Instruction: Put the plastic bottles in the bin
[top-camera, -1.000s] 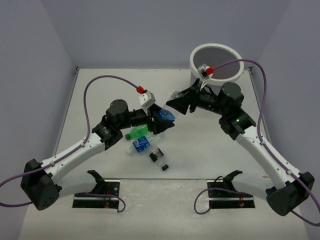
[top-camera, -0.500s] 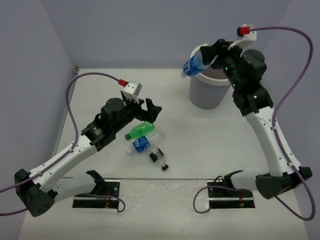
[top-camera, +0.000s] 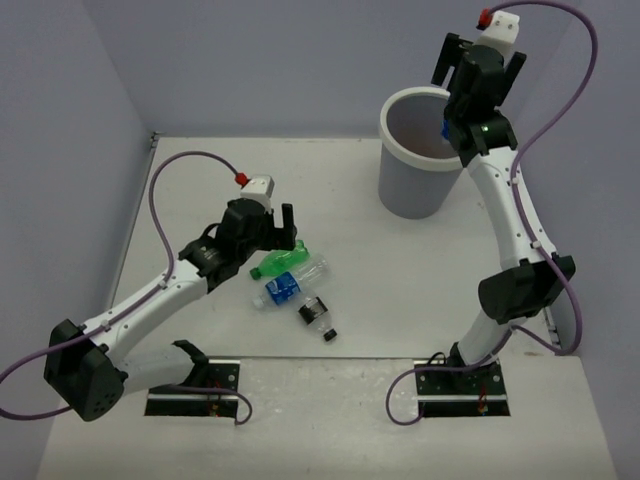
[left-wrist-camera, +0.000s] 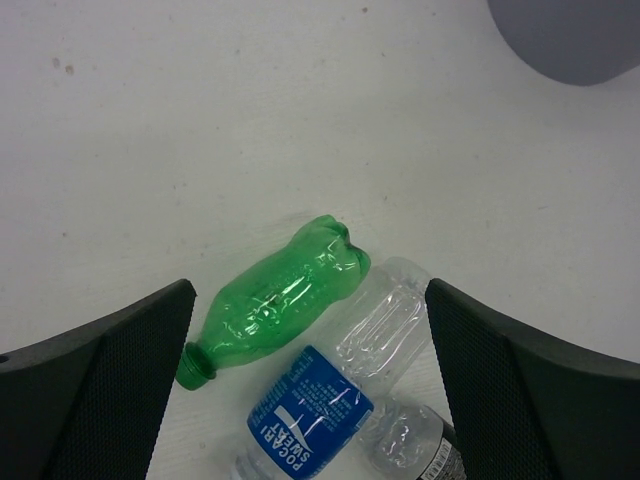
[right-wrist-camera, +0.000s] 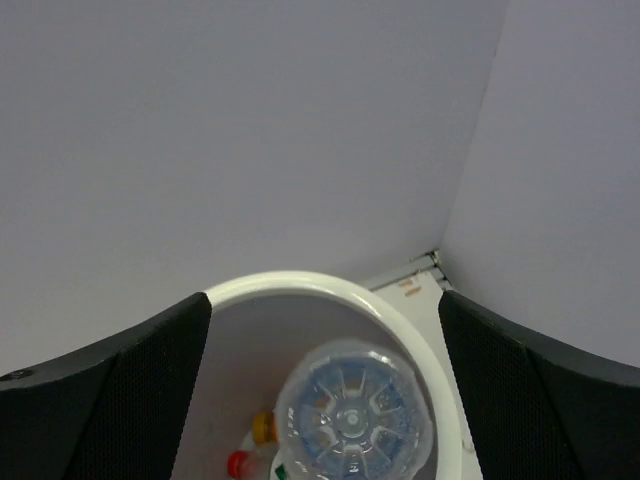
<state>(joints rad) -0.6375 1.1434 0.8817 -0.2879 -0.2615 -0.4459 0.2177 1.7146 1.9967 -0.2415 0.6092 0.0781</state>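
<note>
Both sets of jaws are spread wide and pinch nothing. The left jaws hang low over the surface (top-camera: 400, 290). The right jaws are raised high, directly above the open mouth of the bin (top-camera: 415, 185).

Through the right wrist camera I see the bin's white rim (right-wrist-camera: 300, 285) curving between my two dark fingers (right-wrist-camera: 110, 400). Below the right jaws and inside that rim is a clear bluish bottle (right-wrist-camera: 352, 410). Its ribbed base faces the lens and it touches neither finger. From above, only a sliver of its blue (top-camera: 445, 128) shows beside the arm at the bin's mouth.

Deeper in the bin, below and to the left of that bottle, I can pick out an orange cap (right-wrist-camera: 263, 428) and a red cap (right-wrist-camera: 238, 463). What they belong to I cannot tell.

Under the left jaws three bottles lie on their sides on the surface. The blue-label bottle (left-wrist-camera: 330, 410) lies slantwise toward the near edge of the gap between the fingers. The green bottle (left-wrist-camera: 275, 310) lies just beyond it, with its side against it, and sits about midway between the left fingers (left-wrist-camera: 100, 390) but clear of both. Its cap end points toward the left finger. The dark-labelled bottle (top-camera: 318, 315) is the smallest. It lies just beside the blue-label bottle, nearer the arm bases, and only its clear base end and part of its label show at the bottom of the left wrist view.
</note>
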